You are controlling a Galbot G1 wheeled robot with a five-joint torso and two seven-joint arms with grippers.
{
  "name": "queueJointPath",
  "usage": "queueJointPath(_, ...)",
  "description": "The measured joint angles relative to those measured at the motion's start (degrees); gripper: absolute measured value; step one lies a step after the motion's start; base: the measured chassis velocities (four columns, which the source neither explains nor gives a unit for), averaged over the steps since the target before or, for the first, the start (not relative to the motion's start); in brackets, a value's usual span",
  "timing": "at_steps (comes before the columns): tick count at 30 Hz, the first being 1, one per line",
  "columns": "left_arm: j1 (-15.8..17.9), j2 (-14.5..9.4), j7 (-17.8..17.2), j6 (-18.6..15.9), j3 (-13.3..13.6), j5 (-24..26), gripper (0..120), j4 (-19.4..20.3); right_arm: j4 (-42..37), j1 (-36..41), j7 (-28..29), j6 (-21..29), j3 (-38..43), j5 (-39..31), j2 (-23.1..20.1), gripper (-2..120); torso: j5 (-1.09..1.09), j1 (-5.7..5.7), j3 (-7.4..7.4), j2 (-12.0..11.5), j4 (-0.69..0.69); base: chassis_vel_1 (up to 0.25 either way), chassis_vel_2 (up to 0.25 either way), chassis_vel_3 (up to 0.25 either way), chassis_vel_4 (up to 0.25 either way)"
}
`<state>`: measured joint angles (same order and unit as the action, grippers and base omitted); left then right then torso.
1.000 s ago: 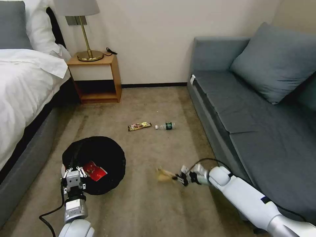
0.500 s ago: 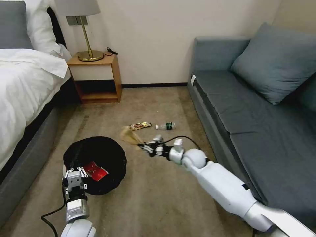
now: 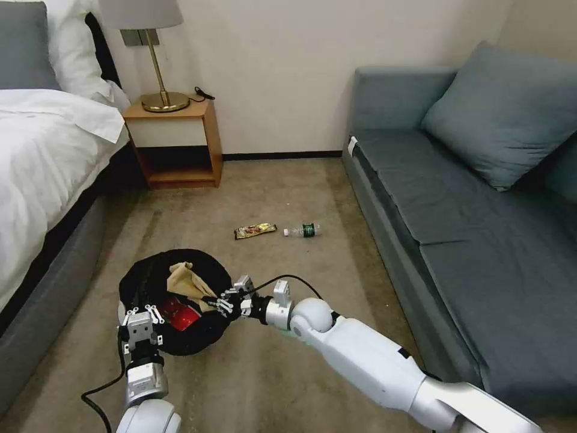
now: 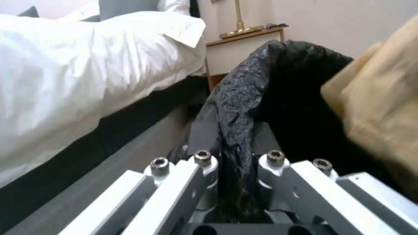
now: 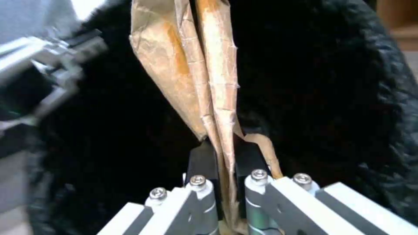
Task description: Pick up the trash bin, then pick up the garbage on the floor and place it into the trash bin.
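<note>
- Your right gripper [image 3: 221, 302] has swung over from the bare carpet near the sofa [image 3: 457, 198], and now it sits at the rim of the trash bin [image 3: 175, 300].
- Its jaws are pinched tight on the brown paper bag [image 3: 185, 279]. The bag now hangs over the black liner [image 5: 331, 98], inside the bin's mouth.
- That means this piece looks about ready to be let go, but it is not dropped yet.
- Your left gripper [image 3: 139, 323] has stayed at the near edge of the bin. Its jaws are closed on the black liner's rim, holding the bin.
- Count the garbage: four pieces.
- One red packet [image 3: 178, 313] lies in the bin.
- One paper bag is in your right jaws.
- One gold wrapper [image 3: 255, 230] and one small bottle [image 3: 302, 230] lie side by side on the floor, well apart from the bin.
- So two pieces are left to fetch.
</note>
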<state>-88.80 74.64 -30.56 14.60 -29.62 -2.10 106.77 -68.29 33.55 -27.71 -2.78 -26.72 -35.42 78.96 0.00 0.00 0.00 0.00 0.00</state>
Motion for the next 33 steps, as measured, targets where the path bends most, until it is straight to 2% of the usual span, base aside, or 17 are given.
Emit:
queueJointPath(5, -0.06, -0.02, 0.07, 0.43, 0.00, 0.24, 0, -0.05, 1.06, -0.47, 1.37, -0.19, -0.23, 1.47, 0.61, 10, 0.00, 0.00, 0.00, 0.00, 0.00, 0.000, 0.000, 0.000, 0.000)
queueJointPath(7, -0.14, -0.02, 0.13, 0.66, 0.00, 0.30, 0, -0.09, 1.18, -0.61, 1.78, -0.27, -0.50, 2.12, 0.80, 17, 0.00, 0.00, 0.00, 0.00, 0.00, 0.000, 0.000, 0.000, 0.000)
queueJointPath(9, -0.26, -0.02, 0.27, 0.99, 0.06, 0.54, 0, -0.10, 1.19, -0.78, 2.35, -0.30, -1.14, 3.20, 1.08, 28, 0.00, 0.00, 0.00, 0.00, 0.00, 0.000, 0.000, 0.000, 0.000)
queueJointPath(11, -0.28, -0.02, 0.32, 1.10, 0.08, 0.70, 0, -0.11, 1.19, -0.82, 2.58, -0.31, -1.39, 3.60, 1.15, 30, 0.00, 0.00, 0.00, 0.00, 0.00, 0.000, 0.000, 0.000, 0.000)
queueJointPath(13, -0.31, -0.03, 0.45, 1.30, 0.11, 1.14, 0, -0.19, 1.16, -0.90, 2.97, -0.45, -1.93, 4.61, 1.45, 41, 0.00, 0.00, 0.00, 0.00, 0.00, 0.000, 0.000, 0.000, 0.000)
queueJointPath(16, -0.29, -0.07, 0.48, 1.51, 0.09, 1.28, 0, -0.37, 0.96, -0.90, 3.11, -0.56, -2.03, 4.96, 1.64, 48, 0.00, 0.00, 0.00, 0.00, 0.00, 0.000, 0.000, 0.000, 0.000)
queueJointPath(18, -0.23, -0.13, 0.48, 1.72, -0.02, 1.45, 0, -0.59, 0.57, -0.85, 3.16, -0.64, -1.96, 5.12, 1.68, 59, 0.00, 0.00, 0.00, 0.00, 0.00, 0.000, 0.000, 0.000, 0.000)
queueJointPath(19, -0.23, -0.13, 0.48, 1.72, -0.02, 1.45, 0, -0.59, 0.57, -0.85, 3.16, -0.64, -1.96, 5.12, 1.68, 59, 0.00, 0.00, 0.00, 0.00, 0.00, 0.000, 0.000, 0.000, 0.000)
queueJointPath(21, -0.22, -0.17, 0.47, 1.87, -0.07, 1.67, 0, -0.74, 0.22, -0.80, 3.17, -0.65, -1.75, 5.13, 1.58, 70, 0.01, 0.00, 0.00, 0.00, 0.00, 0.000, 0.000, 0.000, 0.000)
queueJointPath(23, -0.22, -0.14, 0.47, 1.93, -0.07, 1.71, 0, -0.80, 0.12, -0.79, 3.17, -0.65, -1.68, 5.14, 1.53, 73, 0.01, 0.00, 0.00, 0.00, 0.00, 0.000, 0.000, 0.000, 0.000)
queueJointPath(24, -0.23, -0.08, 0.47, 1.98, -0.07, 1.73, 0, -0.89, 0.01, -0.78, 3.18, -0.66, -1.55, 5.15, 1.47, 79, 0.00, 0.00, 0.00, 0.00, 0.00, 0.000, 0.000, 0.000, 0.000)
queueJointPath(27, -0.20, -0.04, 0.46, 2.01, -0.07, 1.73, 0, -0.96, -0.34, -0.78, 3.34, -0.71, -0.97, 5.15, 1.40, 88, 0.00, 0.00, 0.00, 0.00, 0.00, 0.000, 0.000, 0.000, 0.000)
queueJointPath(28, -0.07, -0.04, 0.42, 2.01, -0.09, 1.74, 0, -1.01, -0.61, -0.78, 3.77, -0.83, -0.53, 5.05, 1.34, 96, 0.01, 0.00, 0.00, 0.00, 0.00, 0.000, 0.000, 0.000, 0.000)
queueJointPath(33, 0.48, -0.09, 0.22, 2.01, -0.49, 2.08, 0, -1.02, -2.41, -0.51, 5.69, -1.83, 0.85, 3.27, 0.34, 100, 0.01, 0.00, 0.00, 0.00, 0.00, 0.000, 0.000, 0.000, 0.000)
